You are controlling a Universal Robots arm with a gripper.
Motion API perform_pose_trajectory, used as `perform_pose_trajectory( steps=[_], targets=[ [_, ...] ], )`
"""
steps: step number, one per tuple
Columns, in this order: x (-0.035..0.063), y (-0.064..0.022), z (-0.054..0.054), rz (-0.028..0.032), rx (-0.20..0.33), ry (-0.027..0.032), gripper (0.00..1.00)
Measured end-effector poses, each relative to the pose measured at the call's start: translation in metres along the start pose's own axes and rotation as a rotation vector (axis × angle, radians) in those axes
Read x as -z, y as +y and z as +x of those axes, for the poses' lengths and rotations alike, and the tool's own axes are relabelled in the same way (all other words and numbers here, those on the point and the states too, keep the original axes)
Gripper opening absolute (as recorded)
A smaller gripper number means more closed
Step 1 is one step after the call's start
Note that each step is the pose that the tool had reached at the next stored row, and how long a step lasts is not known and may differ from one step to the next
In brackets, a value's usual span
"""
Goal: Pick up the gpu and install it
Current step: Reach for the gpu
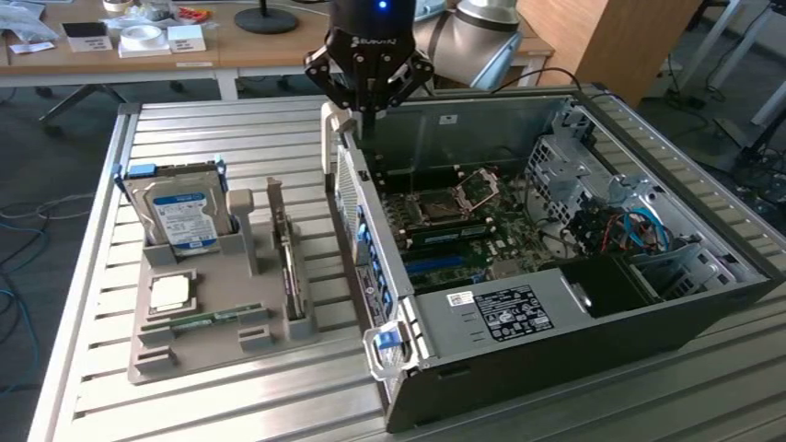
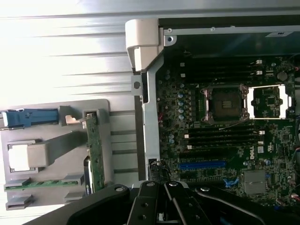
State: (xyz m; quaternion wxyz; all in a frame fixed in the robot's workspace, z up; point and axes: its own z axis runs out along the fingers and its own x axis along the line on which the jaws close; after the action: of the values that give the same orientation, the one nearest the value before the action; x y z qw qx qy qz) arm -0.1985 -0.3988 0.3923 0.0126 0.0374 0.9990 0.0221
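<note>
Exterior view: closed gripper (image 1: 366, 113) above case (image 1: 528, 368), gpu (image 1: 285, 250) in holder (image 1: 197, 354).

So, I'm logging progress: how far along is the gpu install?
Nothing looks done yet. The gpu stands on edge in the grey holder, untouched. In hand: nothing. The gripper is shut and empty, over the case edge nearest the holder. Left: both the pick-up and the install; the blue slot inside the case is bare.
</note>
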Motion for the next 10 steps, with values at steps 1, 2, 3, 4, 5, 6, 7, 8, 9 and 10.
perform_pose_trajectory(
  steps=[1, 2, 3, 4, 5, 6, 7, 8, 9, 10],
  targets=[
    [-0.0001, -0.0001, 0.002, 0.0000, 0.000, -0.0001, 0.11],
    [-0.0001, -0.0003, 0.004, 0.0000, 0.000, 0.0000, 0.11],
    [-0.0001, -0.0005, 0.006, 0.0001, 0.000, 0.0001, 0.11],
    [-0.0002, -0.0006, 0.009, 0.0002, 0.000, 0.0000, 0.11],
    [-0.0004, -0.0007, 0.012, 0.0004, 0.000, -0.0001, 0.11],
    [-0.0005, -0.0009, 0.014, 0.0006, 0.000, -0.0001, 0.11],
    [-0.0006, -0.0010, 0.017, 0.0007, 0.000, -0.0001, 0.11],
    [-0.0007, -0.0012, 0.020, 0.0008, 0.000, -0.0001, 0.11],
    [-0.0009, -0.0013, 0.022, 0.0009, 0.000, -0.0001, 0.11],
    [-0.0010, -0.0015, 0.025, 0.0010, 0.000, -0.0001, 0.11]
  ],
)
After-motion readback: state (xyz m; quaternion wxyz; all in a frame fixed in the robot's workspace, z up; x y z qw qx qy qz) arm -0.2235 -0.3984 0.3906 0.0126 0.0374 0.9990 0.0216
